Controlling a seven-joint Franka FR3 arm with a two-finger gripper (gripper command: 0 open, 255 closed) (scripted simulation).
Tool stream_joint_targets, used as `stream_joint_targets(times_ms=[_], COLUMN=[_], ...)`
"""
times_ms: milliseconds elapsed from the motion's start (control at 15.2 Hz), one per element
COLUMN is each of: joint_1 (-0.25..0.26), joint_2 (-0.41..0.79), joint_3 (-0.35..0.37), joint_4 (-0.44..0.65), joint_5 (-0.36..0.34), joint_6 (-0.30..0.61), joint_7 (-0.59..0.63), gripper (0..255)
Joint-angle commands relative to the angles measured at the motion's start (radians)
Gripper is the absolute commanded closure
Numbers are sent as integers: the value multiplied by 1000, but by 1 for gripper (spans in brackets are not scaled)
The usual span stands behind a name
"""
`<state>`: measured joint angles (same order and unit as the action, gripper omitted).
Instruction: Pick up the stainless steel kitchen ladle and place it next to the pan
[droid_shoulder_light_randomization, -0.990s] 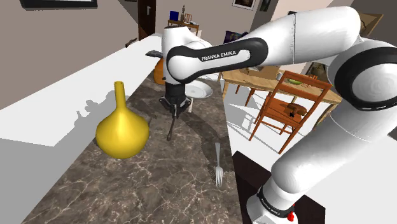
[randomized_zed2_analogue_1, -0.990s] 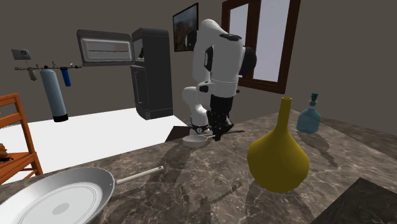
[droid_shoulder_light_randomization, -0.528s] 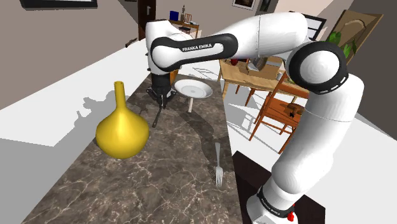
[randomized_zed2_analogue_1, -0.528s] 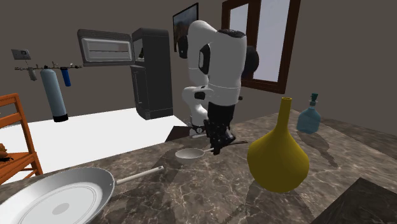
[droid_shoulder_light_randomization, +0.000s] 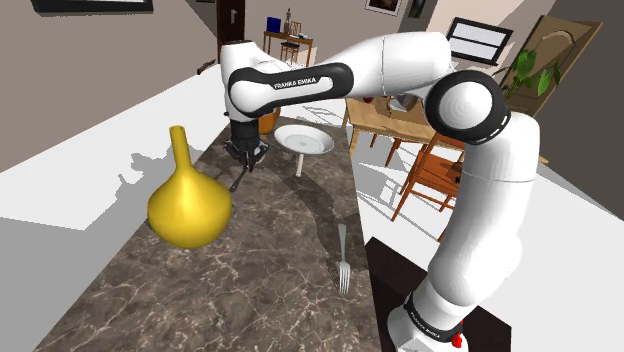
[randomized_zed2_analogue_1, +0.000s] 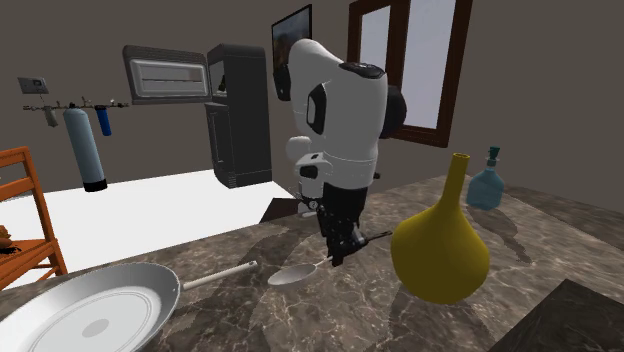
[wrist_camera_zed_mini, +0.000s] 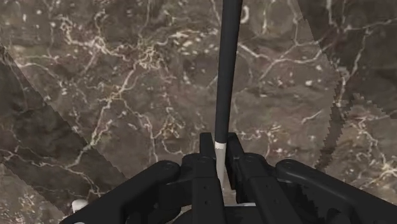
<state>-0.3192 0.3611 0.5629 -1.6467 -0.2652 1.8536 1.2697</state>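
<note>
My black gripper (randomized_zed2_analogue_1: 339, 250) is shut on the ladle's handle, low over the dark marble counter (randomized_zed2_analogue_1: 300, 320). The ladle's silver bowl (randomized_zed2_analogue_1: 289, 275) sticks out toward the pan, close to the tip of the pan's white handle (randomized_zed2_analogue_1: 220, 273). Its dark handle end (droid_shoulder_light_randomization: 236, 181) points at the yellow vase. In the wrist view the fingers (wrist_camera_zed_mini: 207, 153) clasp the pale part of the ladle (wrist_camera_zed_mini: 227, 70), whose dark shaft runs on ahead over the marble. The round silver pan (droid_shoulder_light_randomization: 304, 140) lies just to the right of my gripper (droid_shoulder_light_randomization: 243, 160) in the shoulder view.
A big yellow long-necked vase (droid_shoulder_light_randomization: 189, 205) stands right beside the ladle's handle end. A fork (droid_shoulder_light_randomization: 342, 260) lies near the counter's edge by the stand. A blue bottle (randomized_zed2_analogue_1: 487, 184) stands behind the vase. Wooden chairs and a table (droid_shoulder_light_randomization: 440, 150) stand past the counter.
The arm has carried the ladle along the counter toward the pan and lowered it; the bowl now hangs by the pan's handle. The yellow vase has shifted slightly.
</note>
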Motion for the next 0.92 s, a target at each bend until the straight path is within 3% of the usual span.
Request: stream_joint_targets(times_ms=[0,858], joint_1=[3,11], joint_2=[11,71], joint_3=[-2,-21], joint_4=[-12,-94], joint_5=[-7,-49], joint_6=[22,153], joint_7=[7,41], gripper=[255,255])
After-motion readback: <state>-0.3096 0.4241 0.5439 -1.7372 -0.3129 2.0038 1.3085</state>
